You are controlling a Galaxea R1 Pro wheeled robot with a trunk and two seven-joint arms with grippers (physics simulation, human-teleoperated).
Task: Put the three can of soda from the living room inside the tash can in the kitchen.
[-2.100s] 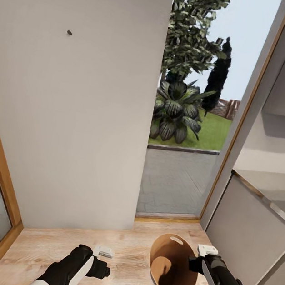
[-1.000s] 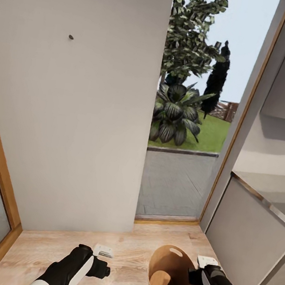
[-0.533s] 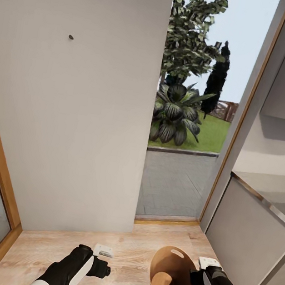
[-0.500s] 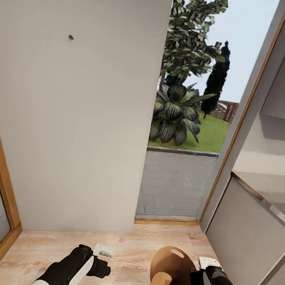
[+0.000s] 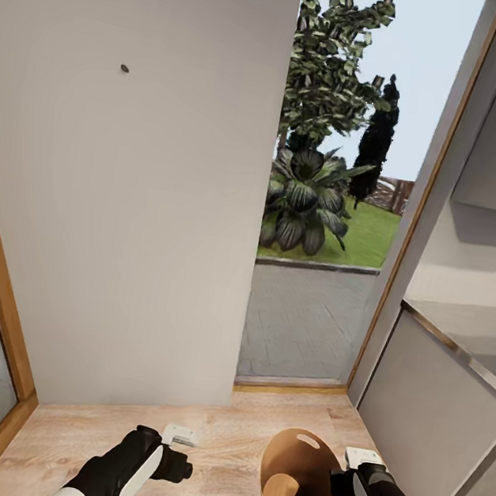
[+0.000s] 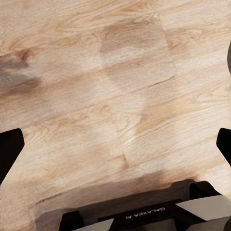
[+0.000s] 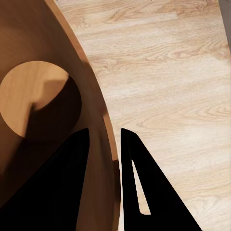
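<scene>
You are standing in a small corner with a light wood floor (image 5: 235, 430) under you. In the head view, a plain grey wall (image 5: 130, 181) is facing you. Next to it, a tall opening is showing a paved path, grass, and a big leafy plant (image 5: 303, 205) outside. A grey cabinet (image 5: 436, 398) is sitting off to your right.

Your right gripper (image 7: 103, 144) is holding the tash can (image 5: 299, 484) by its rim. In the right wrist view, one dark finger is sitting inside the brown wall and the other is sitting outside it, with the thin rim squeezed between them. The tash can is low in front of you, on your right side, and it is leaning so that you are looking into its mouth. Its inside is coppery brown, and you can see the round, lighter bottom (image 7: 33, 98). A small oval handle hole (image 5: 308, 441) is showing near the far rim. You are seeing nothing lying on the part of the bottom that shows.

Your left gripper (image 6: 115, 144) is hanging over bare floor, well apart from the tash can. Its two dark fingertips (image 6: 9, 149) are sitting at the far edges of the left wrist view, so it is spread wide and holding nothing.
</scene>
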